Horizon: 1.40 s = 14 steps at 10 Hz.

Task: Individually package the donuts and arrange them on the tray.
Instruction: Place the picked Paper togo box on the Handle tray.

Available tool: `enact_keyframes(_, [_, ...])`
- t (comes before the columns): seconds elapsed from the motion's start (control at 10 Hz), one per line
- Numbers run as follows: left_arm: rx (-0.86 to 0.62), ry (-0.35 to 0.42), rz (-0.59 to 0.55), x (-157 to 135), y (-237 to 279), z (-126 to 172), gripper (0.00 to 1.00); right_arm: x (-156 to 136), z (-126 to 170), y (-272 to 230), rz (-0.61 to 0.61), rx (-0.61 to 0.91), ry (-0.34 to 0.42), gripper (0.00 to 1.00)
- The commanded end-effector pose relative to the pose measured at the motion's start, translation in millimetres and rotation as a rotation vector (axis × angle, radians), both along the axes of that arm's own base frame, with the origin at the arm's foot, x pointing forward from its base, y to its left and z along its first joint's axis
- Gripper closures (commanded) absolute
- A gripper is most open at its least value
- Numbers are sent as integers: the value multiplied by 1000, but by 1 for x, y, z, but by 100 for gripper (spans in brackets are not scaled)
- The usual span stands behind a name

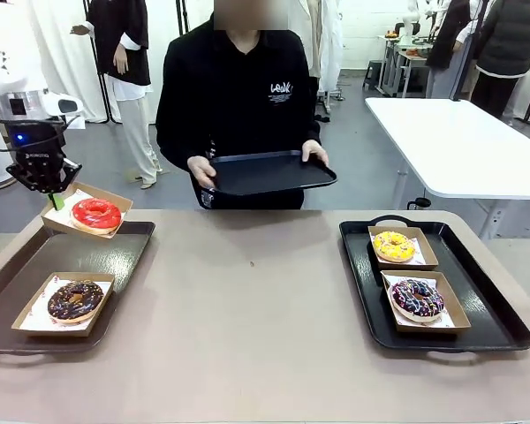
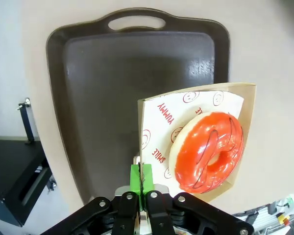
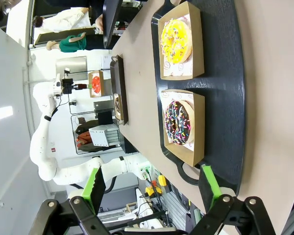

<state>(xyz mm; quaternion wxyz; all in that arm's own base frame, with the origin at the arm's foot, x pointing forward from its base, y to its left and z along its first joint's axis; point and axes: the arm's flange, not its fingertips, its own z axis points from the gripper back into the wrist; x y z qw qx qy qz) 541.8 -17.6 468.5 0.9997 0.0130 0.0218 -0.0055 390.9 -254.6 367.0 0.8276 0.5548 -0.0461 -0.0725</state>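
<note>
The red-glazed donut [image 1: 96, 214] lies in a paper-lined cardboard box [image 1: 71, 205] held tilted in the air over the far corner of the left tray [image 1: 115, 256]. My left gripper [image 1: 55, 200] is shut on that box's edge. In the left wrist view, its gripper [image 2: 141, 177] pinches the box [image 2: 152, 127] beside the red donut [image 2: 208, 152]. A chocolate donut [image 1: 74, 299] sits boxed on the left tray. The yellow donut [image 1: 394, 246] and the purple sprinkled donut [image 1: 416, 298] sit boxed on the right tray [image 1: 490, 309]. My right gripper [image 3: 152, 188] hangs open short of that tray's near end [image 3: 225, 98].
A person at the far side holds a spare black tray [image 1: 265, 172] in both hands above the table edge. The tan tabletop [image 1: 247, 318] lies bare between the two trays. A white table [image 1: 459, 141] stands behind on the right.
</note>
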Motion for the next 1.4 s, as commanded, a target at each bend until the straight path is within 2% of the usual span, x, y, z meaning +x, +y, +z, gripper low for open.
enact_keyframes(0.0, [20,-50,-11,19,-3,-2,99,1,2,-1,8,4,0,0])
enact_keyframes(0.1, [0,0,0,0,0,0,99,1,2,-1,8,4,0,0])
enact_keyframes(0.7, [3,-3,-4,5,-1,-1,99,1,2,-1,8,4,0,0])
enact_keyframes(0.9, [-37,-13,-41,26,2,-21,99,1,2,-1,8,4,0,0])
enact_keyframes(1.0, [-43,-44,-35,23,3,-34,99,1,2,-1,8,4,0,0])
enact_keyframes(1.2, [-56,-36,-76,36,5,-49,99,1,2,-1,8,4,0,0])
enact_keyframes(1.3, [-56,-42,-78,32,6,-59,99,1,2,-1,8,4,0,0])
